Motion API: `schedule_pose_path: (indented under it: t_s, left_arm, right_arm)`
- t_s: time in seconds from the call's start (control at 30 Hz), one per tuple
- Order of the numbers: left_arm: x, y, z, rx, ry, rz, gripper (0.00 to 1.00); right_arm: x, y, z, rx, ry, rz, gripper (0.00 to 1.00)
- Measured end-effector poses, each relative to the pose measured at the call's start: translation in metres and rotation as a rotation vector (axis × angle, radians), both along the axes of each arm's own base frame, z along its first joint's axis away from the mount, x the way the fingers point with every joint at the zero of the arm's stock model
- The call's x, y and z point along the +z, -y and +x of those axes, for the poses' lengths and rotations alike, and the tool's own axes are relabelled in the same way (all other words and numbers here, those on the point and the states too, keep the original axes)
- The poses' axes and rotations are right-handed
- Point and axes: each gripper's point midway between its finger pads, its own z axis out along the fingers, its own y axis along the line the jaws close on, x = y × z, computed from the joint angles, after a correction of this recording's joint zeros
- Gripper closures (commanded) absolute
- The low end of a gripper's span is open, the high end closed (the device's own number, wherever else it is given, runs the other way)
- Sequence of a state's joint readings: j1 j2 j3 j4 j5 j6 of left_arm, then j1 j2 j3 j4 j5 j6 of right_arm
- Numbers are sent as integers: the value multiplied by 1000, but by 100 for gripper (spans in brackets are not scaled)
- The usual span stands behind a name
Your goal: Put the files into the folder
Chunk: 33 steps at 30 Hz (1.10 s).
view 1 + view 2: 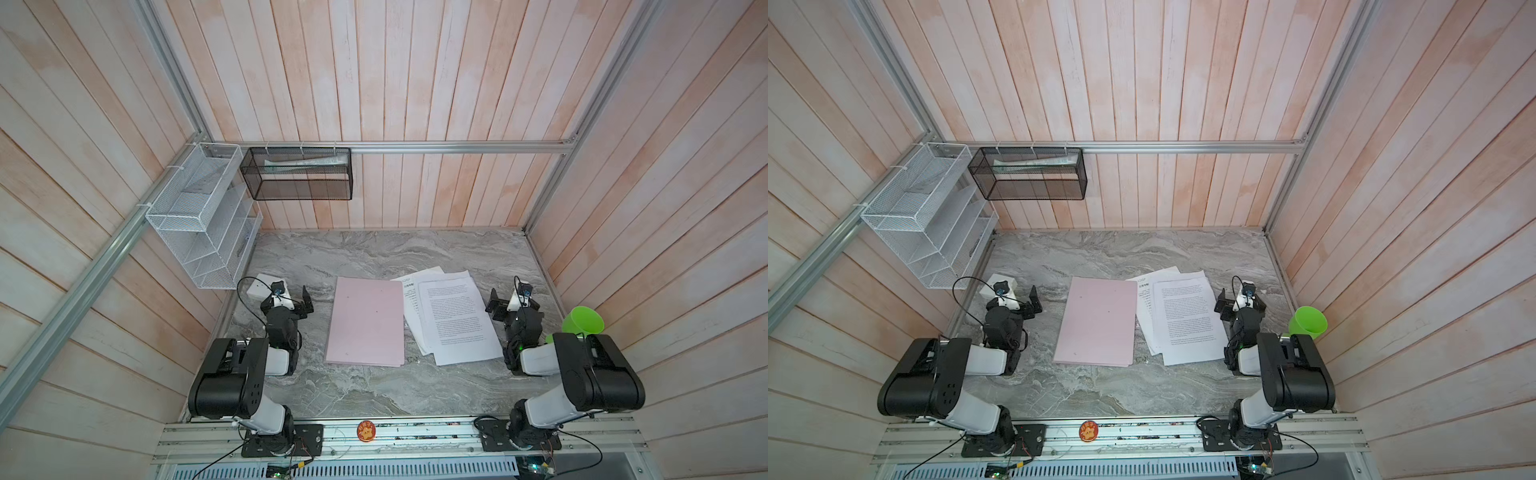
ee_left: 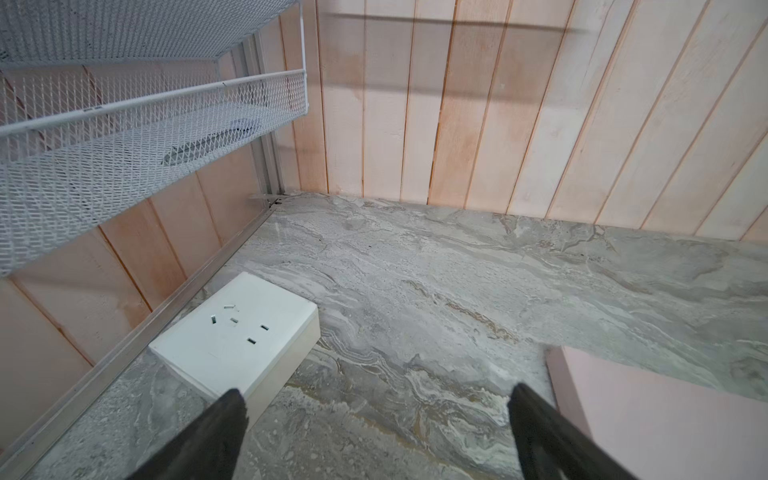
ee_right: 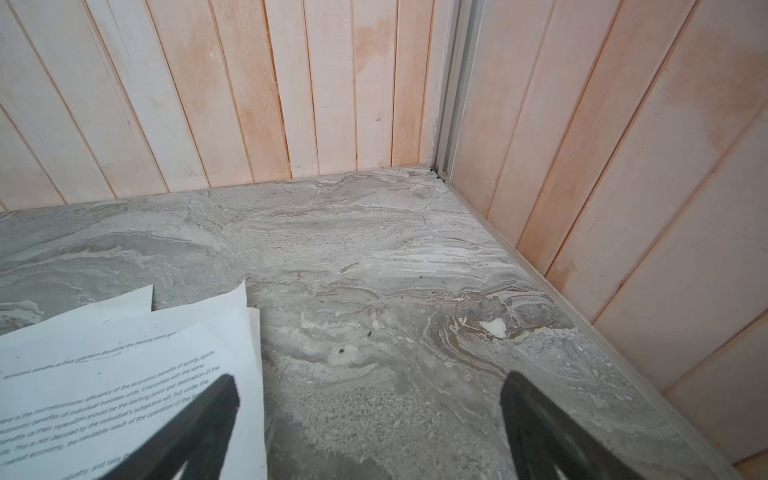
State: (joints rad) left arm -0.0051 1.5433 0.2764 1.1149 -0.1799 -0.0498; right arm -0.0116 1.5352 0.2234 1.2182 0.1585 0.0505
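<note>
The pale pink folder [image 1: 365,322] [image 1: 1098,322] lies closed and flat in the middle of the marble table. Just right of it the files [image 1: 451,316] [image 1: 1185,318] lie fanned out, white printed sheets overlapping each other, with their left edge by the folder's right edge. My left gripper [image 1: 306,301] [image 1: 1034,303] [image 2: 376,399] rests open to the left of the folder, nothing between its fingers; the folder's corner [image 2: 665,411] shows in the left wrist view. My right gripper [image 1: 494,305] [image 1: 1222,305] [image 3: 370,392] stands open at the right edge of the files [image 3: 124,374], one finger over the top sheet.
A white box [image 1: 261,285] [image 2: 237,332] sits at the table's left edge behind the left gripper. A white wire rack [image 1: 199,220] hangs on the left wall and a black mesh basket [image 1: 297,174] on the back wall. A green cup [image 1: 582,320] is at the right wall.
</note>
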Motion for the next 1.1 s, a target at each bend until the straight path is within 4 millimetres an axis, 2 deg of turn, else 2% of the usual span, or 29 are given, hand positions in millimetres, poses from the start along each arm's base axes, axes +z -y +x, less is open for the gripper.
schedule_pose_path:
  t_s: [1.1]
  left_arm:
    - [0, 1, 0, -16, 1, -7, 0]
  right_arm:
    - [0, 0, 0, 0, 0, 0, 2]
